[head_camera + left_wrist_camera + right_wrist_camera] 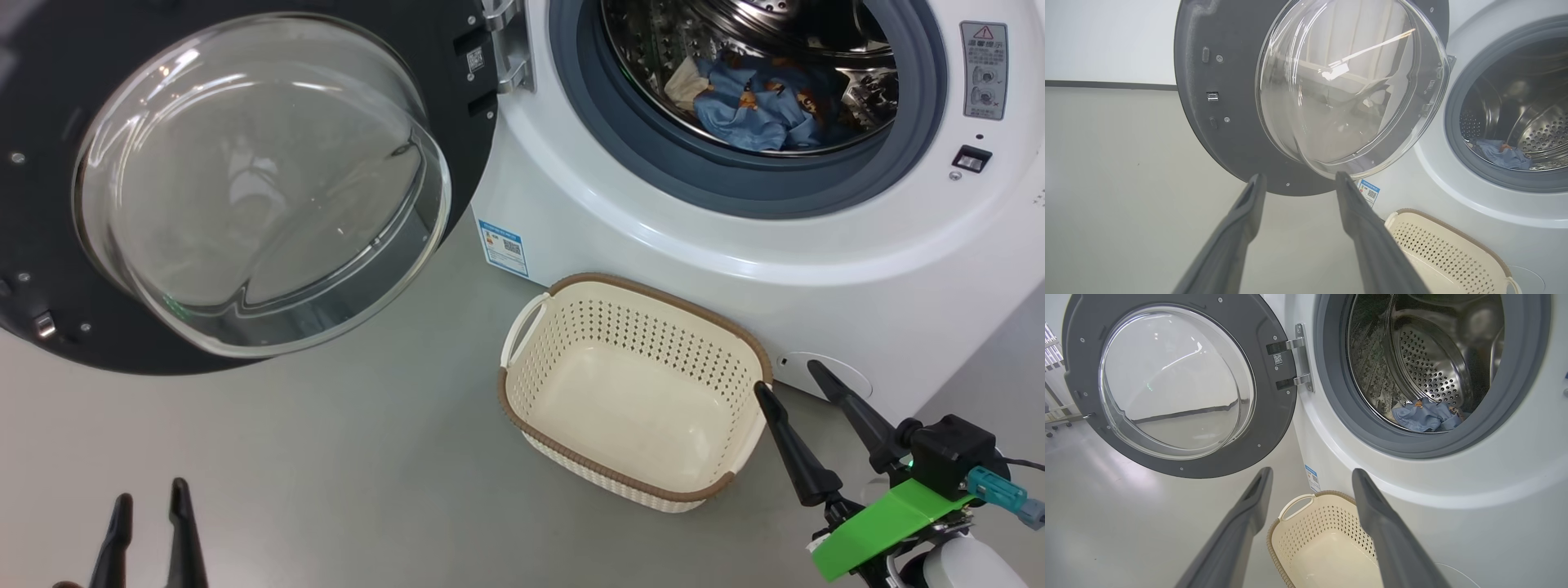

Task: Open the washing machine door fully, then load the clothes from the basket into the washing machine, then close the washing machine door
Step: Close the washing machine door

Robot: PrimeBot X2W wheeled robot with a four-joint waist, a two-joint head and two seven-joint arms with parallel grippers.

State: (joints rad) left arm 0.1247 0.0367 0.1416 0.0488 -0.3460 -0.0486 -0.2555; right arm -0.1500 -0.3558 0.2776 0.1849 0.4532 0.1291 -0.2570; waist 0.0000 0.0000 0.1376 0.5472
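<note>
The washing machine door (245, 188) stands swung wide open to the left of the washing machine (653, 237), hanging on the metal hinge (506, 49) at the left edge of the opening. Its inner face is turned toward the robot, with the clear glass bowl bulging out from the dark ring. No gripper touches it. The left gripper (151, 490) sits low over the grey floor (326, 457), below the door. Its jaws are spread apart and hold nothing; in the left wrist view the fingers (1241, 228) point up toward the door's lower edge. The right gripper (788, 376) is at the right side of the basket (653, 336), with its jaws likewise spread and empty. One fingertip overlaps the basket's brown rim in the head view; contact cannot be confirmed. The basket stands on the floor just in front of the machine, below the opening, with its smooth inner floor fully exposed. The clothes (755, 106), light-blue fabric with small orange-brown prints, lie crumpled at the bottom of the perforated steel drum (735, 33), behind the blue-grey gasket (588, 122). A small blue label (502, 245) is fixed to the machine's lower left corner.
</note>
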